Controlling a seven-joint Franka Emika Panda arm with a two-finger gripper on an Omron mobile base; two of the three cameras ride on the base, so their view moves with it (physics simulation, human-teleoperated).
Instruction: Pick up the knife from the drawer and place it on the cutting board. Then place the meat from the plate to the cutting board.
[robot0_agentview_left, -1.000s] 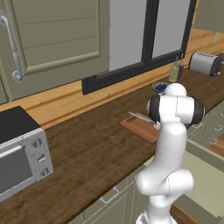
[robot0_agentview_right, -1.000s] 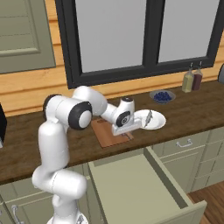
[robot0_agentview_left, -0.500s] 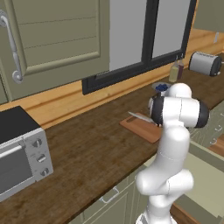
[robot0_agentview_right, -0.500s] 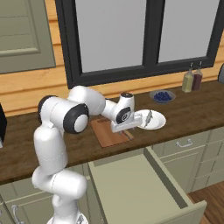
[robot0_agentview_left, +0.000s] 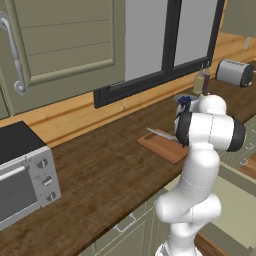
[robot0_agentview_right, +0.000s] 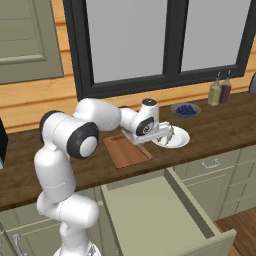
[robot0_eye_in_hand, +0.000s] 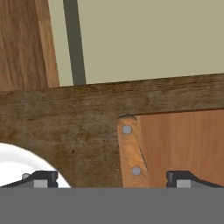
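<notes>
The gripper (robot0_eye_in_hand: 112, 177) hangs low over the counter with its fingers (robot0_eye_in_hand: 41, 178) spread wide and nothing between them. Between the fingertips, in the hand view, lies the knife (robot0_eye_in_hand: 131, 153), its riveted wooden handle resting on the edge of the cutting board (robot0_eye_in_hand: 183, 140), released. In the left base view its blade pokes out past the board's far end. Just beside the hand sits the plate (robot0_agentview_right: 172, 138), its white rim by one fingertip. Below the counter (robot0_agentview_right: 210, 125), the drawer (robot0_agentview_right: 165, 215) stands pulled open.
</notes>
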